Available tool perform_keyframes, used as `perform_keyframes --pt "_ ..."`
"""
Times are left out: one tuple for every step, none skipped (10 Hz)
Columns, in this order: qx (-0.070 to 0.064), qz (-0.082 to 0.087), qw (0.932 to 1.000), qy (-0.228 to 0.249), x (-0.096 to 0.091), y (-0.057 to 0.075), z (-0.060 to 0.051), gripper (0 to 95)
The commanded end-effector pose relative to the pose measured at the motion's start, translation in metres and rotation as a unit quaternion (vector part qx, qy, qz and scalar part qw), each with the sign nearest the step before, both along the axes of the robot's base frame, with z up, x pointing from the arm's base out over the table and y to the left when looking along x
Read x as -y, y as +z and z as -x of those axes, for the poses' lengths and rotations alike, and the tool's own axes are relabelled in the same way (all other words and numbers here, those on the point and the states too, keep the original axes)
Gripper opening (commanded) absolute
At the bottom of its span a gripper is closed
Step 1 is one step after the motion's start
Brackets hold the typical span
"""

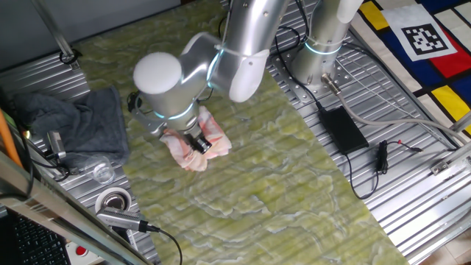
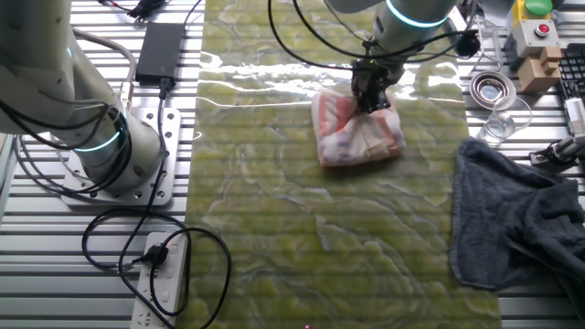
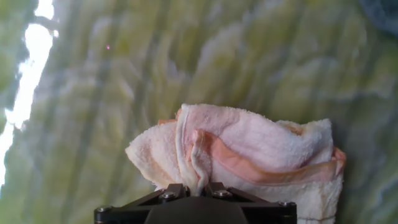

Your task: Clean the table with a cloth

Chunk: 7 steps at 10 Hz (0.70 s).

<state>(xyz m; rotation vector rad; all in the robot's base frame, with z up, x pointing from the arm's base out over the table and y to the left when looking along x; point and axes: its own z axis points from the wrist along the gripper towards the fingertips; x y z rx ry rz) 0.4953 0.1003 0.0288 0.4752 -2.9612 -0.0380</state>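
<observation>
One tool [image 2: 370, 99] pinching one cloth [image 2: 358, 133] on the table [image 2: 302, 238].
The tool's fingers are nearly closed on a raised fold of the bunched pink-and-white cloth, which lies on the marbled surface. One dark grey cloth [image 2: 521, 219] lies well apart at the table edge, near one clear glass [image 2: 499, 125].

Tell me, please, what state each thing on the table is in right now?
cloth: bunched, lying on the table, pinched by the gripper.
gripper: shut on a fold of the cloth.
grey cloth: crumpled, off to the side, lying on the table's metal slats.
glass: upright, looks empty.
</observation>
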Motion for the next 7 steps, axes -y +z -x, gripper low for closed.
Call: perform_keyframes --pt "-0.001 -0.001 1.0 0.003 0.0034 0.0033 0.0045 0.0" --pt "0.0 -0.001 1.0 0.007 0.0055 0.0041 0.0069 0.0" --pt "0.004 -0.003 1.0 0.009 0.0073 0.0035 0.0086 0.0" --pt "0.004 -0.003 1.0 0.008 0.0071 0.0033 0.0084 0.0" --pt "0.006 -0.003 1.0 0.006 0.0071 0.0033 0.0084 0.0" --pt "0.01 -0.003 0.9999 0.0 0.0071 0.0033 0.0084 0.0" --pt "0.024 -0.002 0.9997 -0.01 0.0071 0.0033 0.0084 0.0"
